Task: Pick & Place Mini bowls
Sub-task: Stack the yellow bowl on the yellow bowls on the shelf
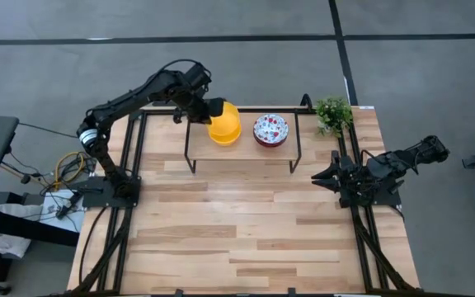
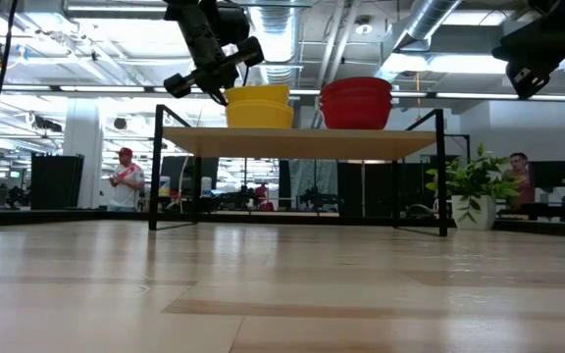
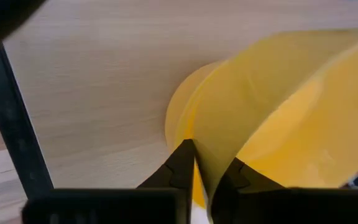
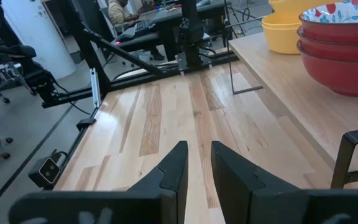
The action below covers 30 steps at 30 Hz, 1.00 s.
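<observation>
The left gripper [image 3: 202,171] is pinching the rim of the top yellow bowl [image 1: 225,124], tilting it on its stack at twelve o'clock on the shelf [image 1: 242,157], probably to seat it. The floral bowls [image 1: 271,129] are stacked just beside. The right gripper [image 4: 197,163], slightly parted and empty, is waiting at three o'clock.

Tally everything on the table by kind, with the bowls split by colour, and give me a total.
Yellow bowls: 2 showing, stacked; a third may be hidden
White floral bowls, red outside: 3, stacked
Green plant: 1
Raised shelf: 1
Total: 7 showing
</observation>
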{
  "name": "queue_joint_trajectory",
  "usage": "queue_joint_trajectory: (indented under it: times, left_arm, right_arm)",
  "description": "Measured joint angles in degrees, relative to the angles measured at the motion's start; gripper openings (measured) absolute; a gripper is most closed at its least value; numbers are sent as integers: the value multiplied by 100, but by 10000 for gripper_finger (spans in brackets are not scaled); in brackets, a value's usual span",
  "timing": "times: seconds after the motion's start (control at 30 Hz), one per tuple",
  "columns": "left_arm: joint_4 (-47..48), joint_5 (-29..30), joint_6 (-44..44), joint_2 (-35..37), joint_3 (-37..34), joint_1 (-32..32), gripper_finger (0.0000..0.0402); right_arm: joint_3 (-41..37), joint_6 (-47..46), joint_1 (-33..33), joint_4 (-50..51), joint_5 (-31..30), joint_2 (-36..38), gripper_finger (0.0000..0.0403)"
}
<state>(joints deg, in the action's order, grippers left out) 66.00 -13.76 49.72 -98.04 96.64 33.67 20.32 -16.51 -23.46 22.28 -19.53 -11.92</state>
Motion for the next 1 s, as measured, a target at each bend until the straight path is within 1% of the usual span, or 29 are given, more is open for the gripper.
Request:
queue_joint_trajectory:
  times: [0.27, 0.63, 0.8, 1.0]
  left_arm:
    - [0, -2, -134, 0, 0, -68, 48]
    - [0, -2, -150, 15, -3, -66, 49]
    - [0, -2, -315, 93, -7, -66, 52]
    - [0, 25, -321, 184, -7, -66, 81]
  right_arm:
    - [0, -2, -1, 0, 4, 0, 61]
    - [0, -2, 0, 0, 11, 0, 61]
    - [0, -2, 0, 0, 11, 0, 61]
    - [0, -2, -1, 0, 13, -1, 61]
